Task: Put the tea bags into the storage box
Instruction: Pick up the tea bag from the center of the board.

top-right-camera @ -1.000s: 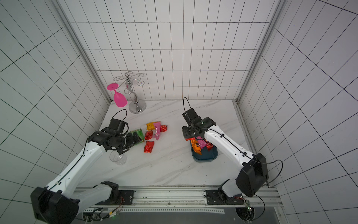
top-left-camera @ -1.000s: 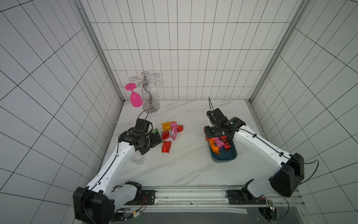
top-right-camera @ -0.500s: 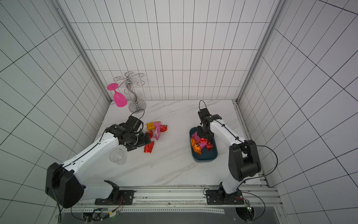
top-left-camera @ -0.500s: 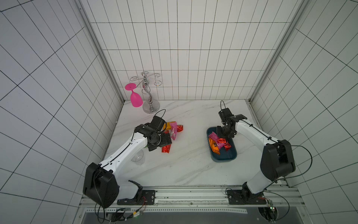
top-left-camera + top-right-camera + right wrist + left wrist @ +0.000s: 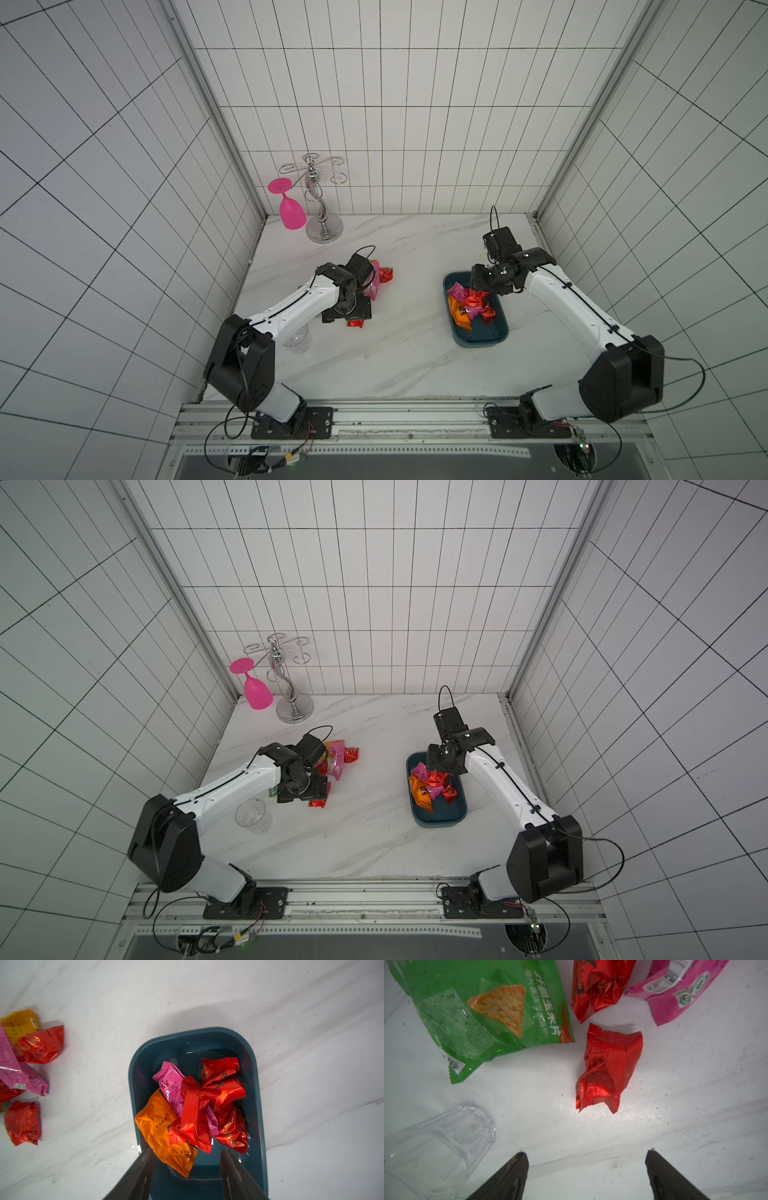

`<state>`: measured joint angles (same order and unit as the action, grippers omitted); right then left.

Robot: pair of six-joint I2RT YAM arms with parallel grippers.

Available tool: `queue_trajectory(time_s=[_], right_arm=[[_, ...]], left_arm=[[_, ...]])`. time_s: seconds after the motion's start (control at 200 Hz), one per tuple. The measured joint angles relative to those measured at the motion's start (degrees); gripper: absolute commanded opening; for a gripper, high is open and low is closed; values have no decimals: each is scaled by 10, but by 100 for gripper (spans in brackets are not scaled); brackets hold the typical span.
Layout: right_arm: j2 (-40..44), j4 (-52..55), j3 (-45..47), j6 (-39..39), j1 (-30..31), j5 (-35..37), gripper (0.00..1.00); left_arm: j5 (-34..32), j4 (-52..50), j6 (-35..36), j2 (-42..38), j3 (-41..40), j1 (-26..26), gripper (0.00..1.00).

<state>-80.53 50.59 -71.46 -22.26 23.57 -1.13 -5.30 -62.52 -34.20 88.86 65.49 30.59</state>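
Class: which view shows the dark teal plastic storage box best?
The right wrist view: the dark teal plastic storage box looms large. Both top views show it small, far end under the right arm. The left wrist view misses it.

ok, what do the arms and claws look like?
Both alike: the left arm and right arm have white tapered links, bulky black joint housings, and a thin black cable clipped along each, looping at the wrist. The left claw and right claw each have two dark, pointed fingers. No markings legible.
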Motion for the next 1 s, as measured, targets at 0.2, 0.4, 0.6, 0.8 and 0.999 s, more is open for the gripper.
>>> queue_trajectory(time_s=[0.2,0.4,0.6,0.8,0.999], right_arm=[[67,10,41,-19,0,-16,56],[85,35,49,-23,0,-14,56],[99,47,48,-24,0,-10,56],[101,56,48,-25,0,-7,56],[101,59,48,-24,0,-6,55]], left_arm=[[-15,41,29,58,28,1,79],[-26,103,36,89,28,1,79],[-27,150,38,124,17,1,79],[-26,169,32,141,-4,1,72],[-21,182,29,146,-17,1,46]])
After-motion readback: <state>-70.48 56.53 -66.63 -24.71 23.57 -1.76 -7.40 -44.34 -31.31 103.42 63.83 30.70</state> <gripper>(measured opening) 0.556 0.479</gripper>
